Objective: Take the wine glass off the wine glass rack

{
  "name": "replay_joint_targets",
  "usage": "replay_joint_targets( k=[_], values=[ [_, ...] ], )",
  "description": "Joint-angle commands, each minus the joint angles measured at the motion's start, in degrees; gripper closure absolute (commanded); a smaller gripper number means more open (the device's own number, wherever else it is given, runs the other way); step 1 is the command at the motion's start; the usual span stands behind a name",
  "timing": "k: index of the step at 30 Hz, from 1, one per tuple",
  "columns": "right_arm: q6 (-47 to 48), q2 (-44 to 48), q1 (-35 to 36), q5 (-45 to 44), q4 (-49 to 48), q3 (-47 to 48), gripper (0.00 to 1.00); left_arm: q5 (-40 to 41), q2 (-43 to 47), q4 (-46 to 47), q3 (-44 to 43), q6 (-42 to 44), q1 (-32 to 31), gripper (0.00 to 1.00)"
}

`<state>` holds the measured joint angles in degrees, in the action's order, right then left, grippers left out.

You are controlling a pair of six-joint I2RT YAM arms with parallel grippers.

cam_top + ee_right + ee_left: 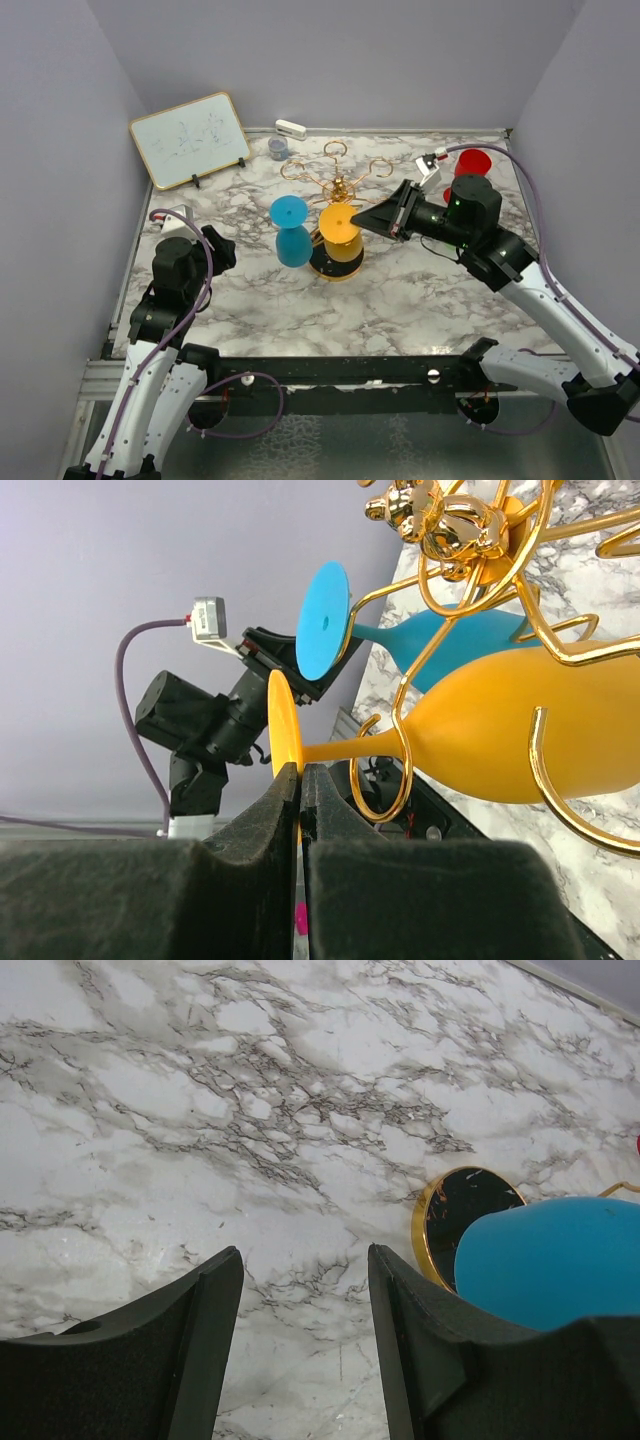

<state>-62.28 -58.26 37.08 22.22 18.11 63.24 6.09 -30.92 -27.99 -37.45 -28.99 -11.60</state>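
Where the top view begins at the left, a whiteboard [190, 138] stands propped at the back corner of the marble table [250, 300]. Nearer the camera, the left gripper [305, 1255] hovers over bare marble, its fingers spread and nothing between them. Its wrist view shows the black, gold-rimmed base [465, 1215] and the bowl of the blue glass [550, 1260] just beyond its right finger.

At centre stands the rack [340, 185], with gold looped arms fanning from a central post. Two glasses hang from it upside down, foot uppermost and bowl below. The blue glass is on the left and the orange glass [340, 226] just beside it on the right, over the base. In the right wrist view the orange stem passes through a gold loop, so this glass is on the rack, not off it.

The right gripper [298, 768] reaches in from the right at foot height. Its fingers are pressed nearly together, pinching the thin rim of the orange foot, which runs into the seam between them.

Behind the right arm, near the back right corner, sits a red object [472, 163], partly hidden. Whether it is a glass cannot be told.
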Motion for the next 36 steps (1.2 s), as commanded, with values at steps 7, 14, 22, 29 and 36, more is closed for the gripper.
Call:
replay_joint_targets(
  k=[7,14,22,29,36],
  values=[
    [-1.3,-2.9,0.4,0.0,-5.6,0.7,0.99,0.6,0.7,0.6,0.4,-0.3,0.2,0.44],
    [-1.6,-4.7,0.4,1.2,-7.9,0.3,0.99,0.5,0.7,0.6,0.5,-0.3,0.2,0.44],
    [-2.7,-5.3,0.4,0.1,-6.2,1.2,0.99,0.4,0.7,0.6,0.5,-0.3,0.2,0.44],
    [-6.8,-2.9,0.4,-2.1,-6.7,-1.1,0.99,0.2,0.6,0.7,0.5,-0.3,0.2,0.44],
    [-9.9,-2.2,0.4,-6.2,-4.2,-0.9,0.99,0.2,0.7,0.6,0.5,-0.3,0.2,0.44]
  ],
)
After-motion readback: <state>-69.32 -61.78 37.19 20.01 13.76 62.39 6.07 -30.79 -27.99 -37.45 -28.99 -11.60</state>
